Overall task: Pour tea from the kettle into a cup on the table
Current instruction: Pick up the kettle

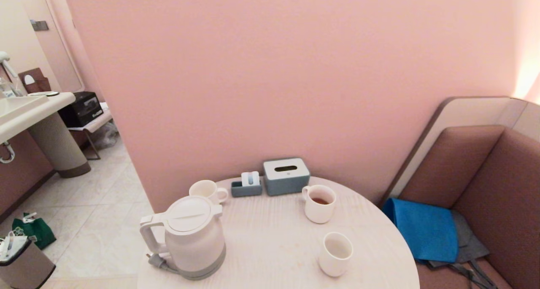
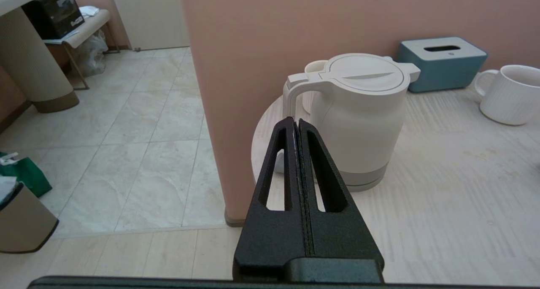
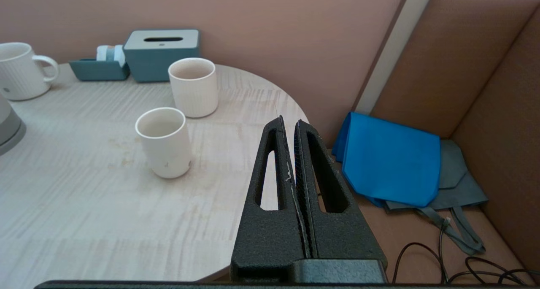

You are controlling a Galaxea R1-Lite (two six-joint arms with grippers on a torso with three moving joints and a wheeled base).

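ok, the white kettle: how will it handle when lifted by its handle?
The kettle is probably rigid plastic and top-heavy if full. Its loop handle sits off to one side, so it may swing spout-down. The smooth shell looks slippery.

- You can read no text, label, brand or number anywhere here.
- The black box (image 1: pixel 82 108) on the far left bench bears pale markings, too small to read.

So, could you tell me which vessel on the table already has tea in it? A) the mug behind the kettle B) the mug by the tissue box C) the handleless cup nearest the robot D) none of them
B: the mug beside the tissue box shows dark reddish-brown tea at its bottom, while the cup looks empty.
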